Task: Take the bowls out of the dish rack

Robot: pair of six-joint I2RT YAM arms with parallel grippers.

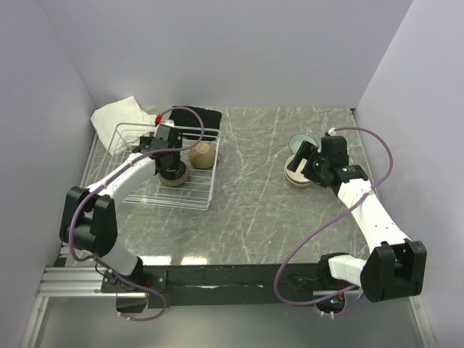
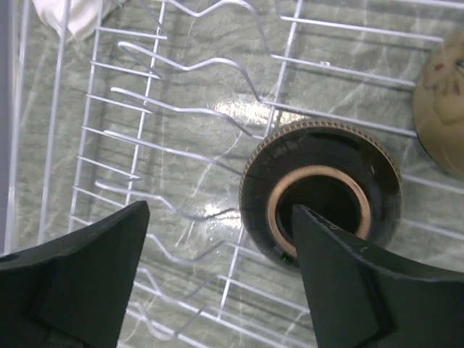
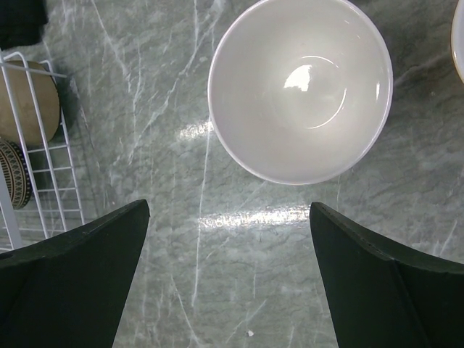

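Note:
The white wire dish rack (image 1: 134, 141) stands at the left of the table. A dark brown bowl (image 2: 319, 192) lies upside down in it, foot ring up, with a tan bowl (image 1: 204, 154) beside it. My left gripper (image 2: 220, 217) hangs open just over the rack; its right finger overlaps the dark bowl's foot ring and its left finger is over bare wires. In the top view it (image 1: 171, 168) sits above that bowl (image 1: 174, 176). My right gripper (image 3: 228, 210) is open over bare table, just short of an upright pale bowl (image 3: 301, 87). A teal bowl (image 1: 299, 143) and another bowl (image 1: 294, 177) lie by it.
A white cloth (image 1: 119, 114) and a black cloth (image 1: 196, 116) lie behind the rack. The rack's edge (image 3: 43, 181) shows at the left of the right wrist view. Grey walls close in on three sides.

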